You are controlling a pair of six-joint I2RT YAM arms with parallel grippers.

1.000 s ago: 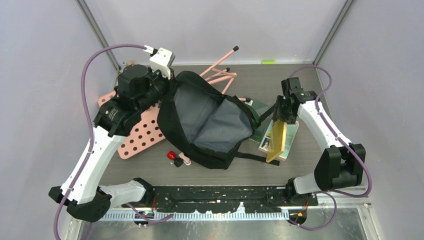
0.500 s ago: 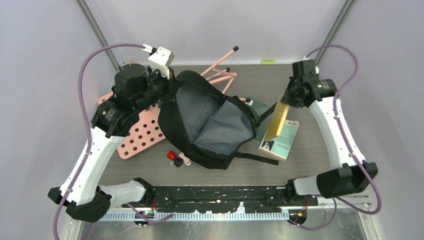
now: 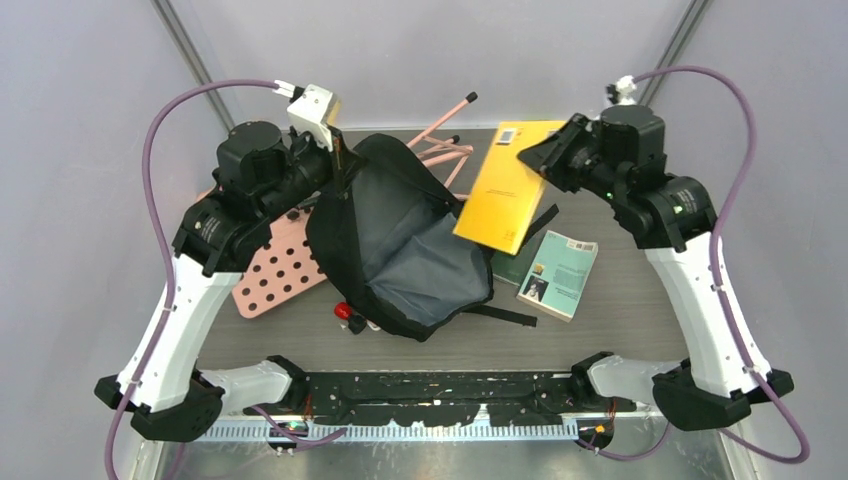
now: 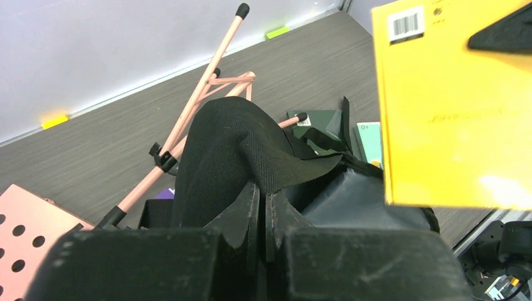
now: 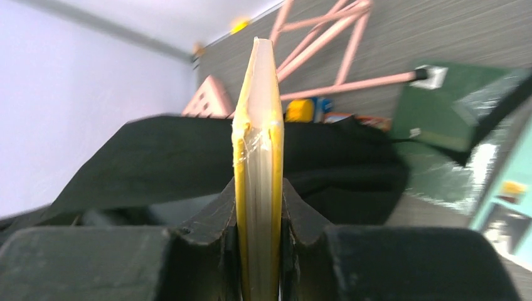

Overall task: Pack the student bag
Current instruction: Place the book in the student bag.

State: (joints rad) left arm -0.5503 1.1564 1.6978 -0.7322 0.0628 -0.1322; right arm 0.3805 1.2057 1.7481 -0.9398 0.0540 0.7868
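Note:
The student bag (image 3: 400,255) is a large black backpack lying open mid-table, its grey lining showing. My left gripper (image 3: 338,168) is shut on the bag's black rim fabric (image 4: 251,147) at the far left of the opening and holds it up. My right gripper (image 3: 545,155) is shut on a yellow book (image 3: 505,190), which hangs tilted in the air over the bag's right edge. In the right wrist view the yellow book (image 5: 257,125) stands edge-on between the fingers, with the bag (image 5: 157,166) below it. The same book (image 4: 452,106) fills the right side of the left wrist view.
A teal book (image 3: 558,275) lies flat to the right of the bag, over a dark green book (image 3: 508,266). A pink perforated board (image 3: 280,268) sits left of the bag, under my left arm. A pink folding stand (image 3: 440,140) lies behind it. A small red item (image 3: 345,312) rests at the bag's near edge.
My right arm has lifted the yellow book from on edge beside the teal book, up and back, and turned it flatter over the bag's right edge. The left gripper keeps its hold on the rim.

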